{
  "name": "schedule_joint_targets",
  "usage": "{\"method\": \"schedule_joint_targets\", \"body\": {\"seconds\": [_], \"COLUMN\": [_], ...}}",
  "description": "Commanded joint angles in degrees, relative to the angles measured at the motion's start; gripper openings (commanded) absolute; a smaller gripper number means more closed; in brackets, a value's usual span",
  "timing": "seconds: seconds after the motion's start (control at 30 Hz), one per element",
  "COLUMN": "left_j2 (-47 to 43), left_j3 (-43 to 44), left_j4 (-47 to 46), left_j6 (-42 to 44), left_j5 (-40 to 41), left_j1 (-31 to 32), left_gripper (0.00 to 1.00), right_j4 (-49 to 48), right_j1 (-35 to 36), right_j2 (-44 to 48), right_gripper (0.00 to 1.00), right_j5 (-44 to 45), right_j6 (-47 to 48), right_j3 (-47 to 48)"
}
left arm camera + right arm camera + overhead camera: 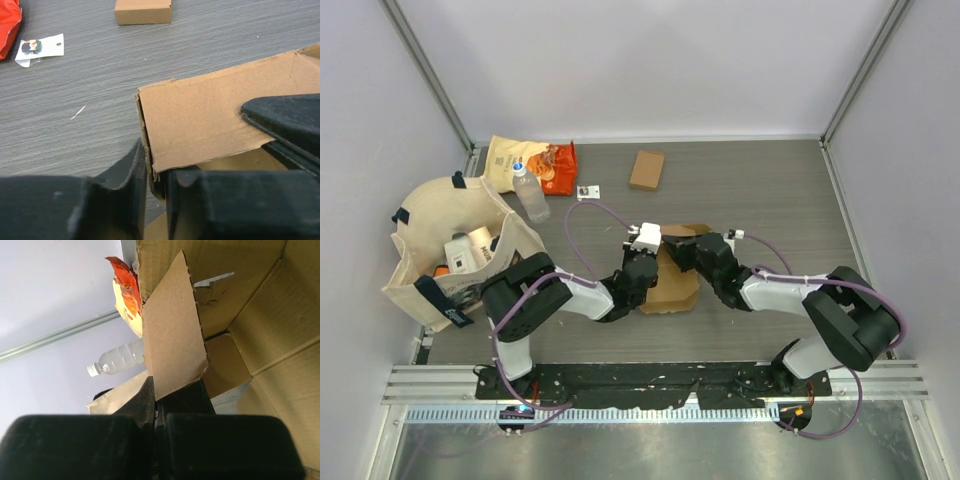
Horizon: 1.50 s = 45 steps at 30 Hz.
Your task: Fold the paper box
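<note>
The paper box is a brown cardboard piece lying partly unfolded on the table between both arms. My left gripper is at its left side. In the left wrist view a corner of the box wall stands between the fingers, and my left gripper is closing on it. My right gripper is at the box's upper right edge. The right wrist view shows a flap pinched in my right gripper, with the box's inside behind it. A right finger lies over the wall.
A cream tote bag with items inside stands at the left. Behind it lie a snack bag and a water bottle. A small brown box and a white tag lie at the back.
</note>
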<state>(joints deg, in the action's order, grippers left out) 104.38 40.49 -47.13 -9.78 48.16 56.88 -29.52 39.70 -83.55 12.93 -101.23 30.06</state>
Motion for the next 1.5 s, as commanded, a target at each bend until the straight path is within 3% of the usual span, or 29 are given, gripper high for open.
{"method": "schedule_joint_targets", "body": {"seconds": [0.0, 0.03, 0.23, 0.37, 0.47, 0.5, 0.53, 0.63, 0.77, 0.9, 1.13, 1.23, 1.37, 1.4, 1.47], "left_j2": [3.01, 3.72, 6.63, 5.75, 1.54, 0.05, -1.79, -8.91, -17.18, -20.70, -18.35, -15.01, -12.36, -12.10, -11.39], "left_j3": [4.59, 6.69, 9.44, 9.08, 8.11, 7.85, 6.54, 2.16, -4.18, -6.21, -6.48, -5.07, -4.28, -4.45, -4.45], "left_j4": [-0.25, 1.33, 8.55, 8.81, 11.43, 12.84, 13.29, 13.29, 9.61, 12.06, 13.03, 12.25, 10.31, 9.61, 9.17], "left_j6": [1.25, 1.08, -2.43, -2.88, -5.75, -6.82, -7.61, -11.22, -11.58, -11.05, -11.75, -11.49, -10.18, -10.17, -9.82], "left_j5": [6.49, 8.16, 19.25, 18.47, 9.79, 5.93, 0.32, -5.44, -11.94, -10.55, -9.67, -7.39, -5.27, -5.01, -4.83], "left_j1": [-0.28, -0.28, -0.28, -0.28, -0.37, -0.46, -0.46, -0.63, -0.99, -1.07, -1.07, -1.07, -1.07, -1.07, -1.07], "left_gripper": [0.13, 0.00, 0.00, 0.00, 0.01, 0.09, 0.32, 0.62, 0.64, 0.57, 0.59, 0.54, 0.49, 0.48, 0.48], "right_j4": [0.95, 0.95, 0.07, -1.15, -1.86, -1.77, -1.60, -1.16, -0.89, -0.54, 0.16, -0.36, -2.55, -2.74, -3.26], "right_j1": [0.99, 1.43, 4.15, 4.77, 4.68, 4.68, 4.51, 4.16, 3.72, 3.63, 3.71, 3.63, 3.63, 3.54, 3.45], "right_j2": [-0.74, -0.74, -0.92, -1.79, -1.80, -1.62, -1.44, -0.74, -0.74, -0.92, -1.53, -2.06, -1.01, -0.48, 1.53], "right_gripper": [0.01, 0.01, 0.01, 0.01, 0.01, 0.01, 0.01, 0.01, 0.01, 0.01, 0.01, 0.03, 0.17, 0.26, 0.36], "right_j5": [0.08, 0.25, 3.15, 3.86, 4.21, 4.21, 4.47, 4.82, 4.48, 4.21, 4.30, 3.77, 3.16, 3.07, 3.33], "right_j6": [-1.78, -2.13, -3.36, -3.71, -3.45, -2.93, -2.83, -2.04, -1.78, -1.87, -1.60, -0.99, 3.47, 4.71, 7.18], "right_j3": [1.49, 1.40, 1.14, 0.87, 0.96, 0.96, 0.96, 1.05, 1.14, 1.66, 2.28, 2.45, 1.75, 1.14, 0.35]}}
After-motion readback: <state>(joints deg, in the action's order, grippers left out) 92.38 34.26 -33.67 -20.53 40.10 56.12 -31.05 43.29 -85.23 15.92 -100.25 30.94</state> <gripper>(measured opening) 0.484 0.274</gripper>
